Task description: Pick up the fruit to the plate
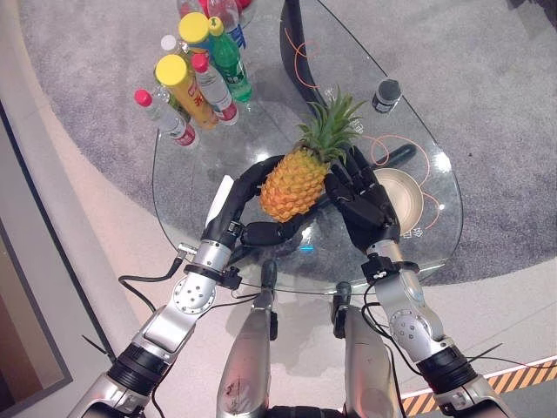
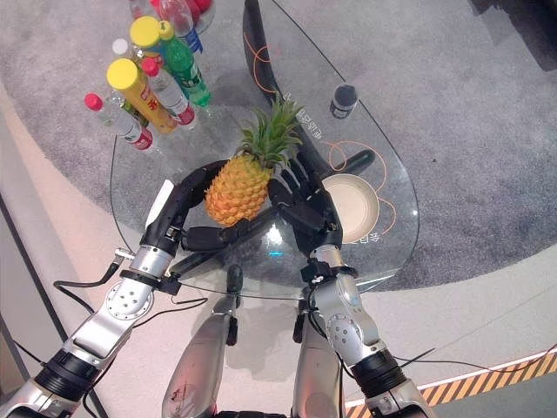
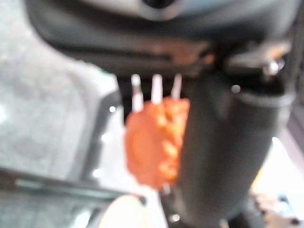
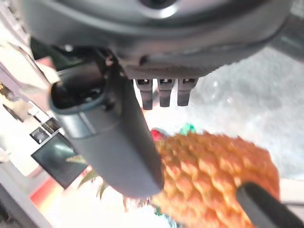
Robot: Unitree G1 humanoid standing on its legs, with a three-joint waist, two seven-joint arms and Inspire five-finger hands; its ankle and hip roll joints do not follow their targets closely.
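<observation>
Fingers (image 1: 252, 178) of the left hand (image 1: 248, 202) curled over the far flank of the pineapple (image 1: 292, 185), thumb reaching under its near end — a cradling hold from the left. Right hand (image 1: 364, 202) by the opposite flank, fingers (image 1: 348, 178) fairly straight and open, coming in to take the fruit but not yet holding it. Held by the left hand alone.

Pineapple tilted, leafy crown (image 1: 332, 122) pointing away from the robot, orange body near the middle of the glass surface (image 1: 435, 222). Lifted clear of the glass. Right wrist view confirming skin close to the thumb (image 4: 121, 152), with another dark finger across the lower flank.

Plate (image 1: 411, 198) just beside the right hand, on the robot's right, partly hidden behind that hand. Bare, so fruit not yet delivered. Judged step: handing the pineapple over from the left hand to the right. Risk: right hand standing between fruit and plate, so likely some lifting over the rim needed.

Cluster of bottles (image 1: 196, 78) standing well apart at the far left of the surface; small dark jar (image 1: 386, 94) at the far right edge.
</observation>
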